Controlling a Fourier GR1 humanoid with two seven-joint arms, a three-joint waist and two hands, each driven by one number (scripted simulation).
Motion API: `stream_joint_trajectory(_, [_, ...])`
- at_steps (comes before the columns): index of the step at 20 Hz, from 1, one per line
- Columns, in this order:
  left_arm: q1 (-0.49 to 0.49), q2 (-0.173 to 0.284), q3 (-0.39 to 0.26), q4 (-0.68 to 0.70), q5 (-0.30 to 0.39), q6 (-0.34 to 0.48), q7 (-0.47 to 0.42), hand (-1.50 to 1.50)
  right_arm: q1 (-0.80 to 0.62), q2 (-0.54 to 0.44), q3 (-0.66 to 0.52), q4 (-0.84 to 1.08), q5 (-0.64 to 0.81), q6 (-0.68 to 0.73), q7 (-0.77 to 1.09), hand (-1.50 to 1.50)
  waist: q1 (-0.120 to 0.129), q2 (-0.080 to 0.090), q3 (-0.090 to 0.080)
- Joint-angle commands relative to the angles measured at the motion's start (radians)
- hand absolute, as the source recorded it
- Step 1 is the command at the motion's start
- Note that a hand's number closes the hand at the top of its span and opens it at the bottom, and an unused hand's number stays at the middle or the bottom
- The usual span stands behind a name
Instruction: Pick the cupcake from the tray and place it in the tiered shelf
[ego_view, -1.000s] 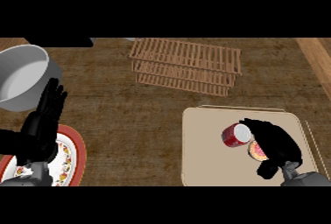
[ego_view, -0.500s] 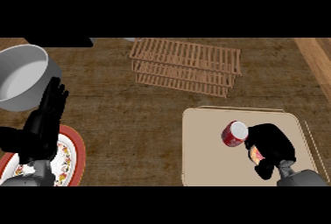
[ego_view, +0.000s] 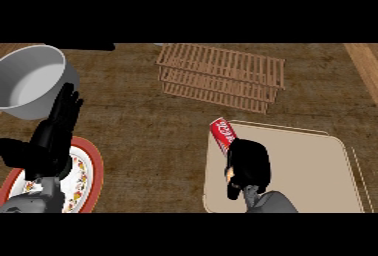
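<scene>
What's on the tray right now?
On the tray: the right hand, fingers curled, and a red can lying at the tray's upper-left edge, beside the fingers. Only a small orange sliver of the cupcake can be seen; the hand covers the rest.

A: What sort of place is this?

B: A kitchen, by the look of it; the worktop has a dark brown woven-looking surface; a wooden tiered shelf of thin slats lies on it at the back.

A: Anything else that says kitchen?

B: A large grey pot sits at the far left; a plate with a red rim and a flowered pattern lies near the left front; a beige tray with rounded corners sits on the right.

A: So cookware and tableware?

B: Yes; all of it household kitchen ware.
</scene>
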Motion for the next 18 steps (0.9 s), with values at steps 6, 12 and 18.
stream_joint_trajectory(6, [-0.025, -0.018, -0.034, 0.000, -0.023, 0.004, 0.011, 0.00, -0.289, 0.059, 0.270, -0.011, -0.191, -0.293, 0.460, 1.50, 0.023, 0.003, 0.009])
stream_joint_trajectory(12, [-0.032, -0.006, -0.005, 0.043, -0.010, -0.001, 0.018, 0.00, -0.453, 0.059, 0.196, -0.158, -0.131, -0.394, 0.579, 1.50, -0.004, -0.009, 0.007])
stream_joint_trajectory(18, [-0.014, -0.011, 0.003, 0.016, -0.011, 0.012, 0.015, 0.00, -0.593, 0.059, 0.115, -0.122, 0.007, -0.328, 0.674, 1.50, -0.013, -0.013, 0.005])
